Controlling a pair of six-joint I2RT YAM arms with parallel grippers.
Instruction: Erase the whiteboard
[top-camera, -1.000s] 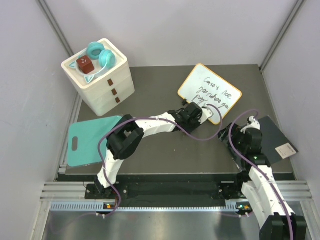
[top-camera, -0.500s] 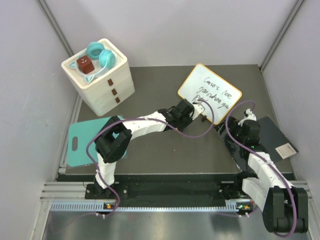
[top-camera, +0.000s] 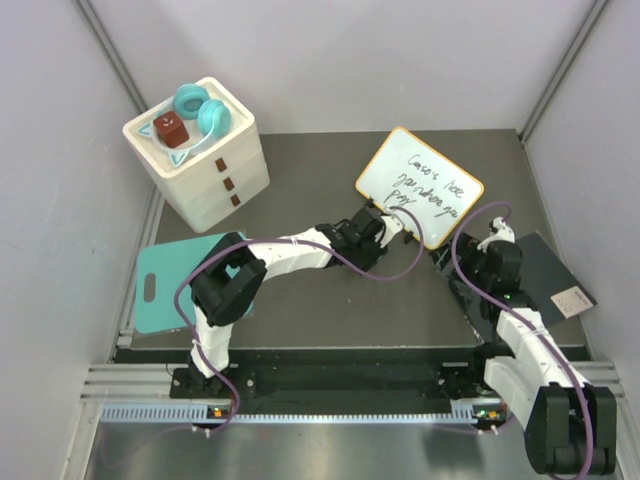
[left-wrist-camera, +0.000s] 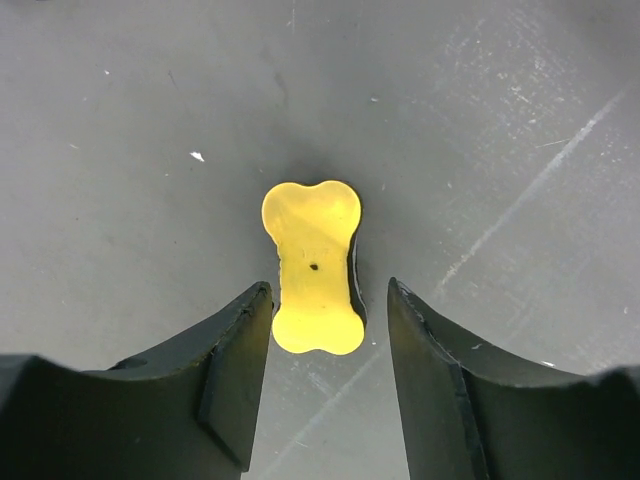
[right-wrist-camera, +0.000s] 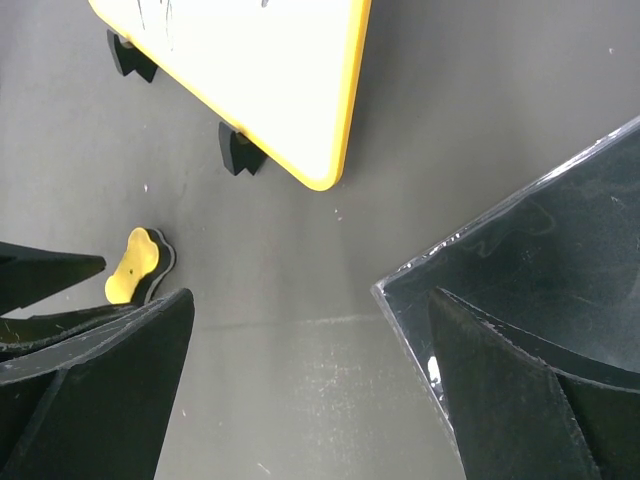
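On the dark mat my left gripper has just let go: jaws apart, yellow eraser loose between them at frame centre; the whiteboard stays written-on.

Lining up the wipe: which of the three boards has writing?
The orange-framed whiteboard, handwritten across its face; the teal board and dark slab show none.

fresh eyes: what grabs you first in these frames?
The whiteboard, yellow-framed and bearing black handwriting, stands at the back right of the dark mat. Beside its near edge, a yellow bone-shaped eraser lies on the mat between the open fingers of the left gripper. At back left, teal headphones sit atop a white drawer box.
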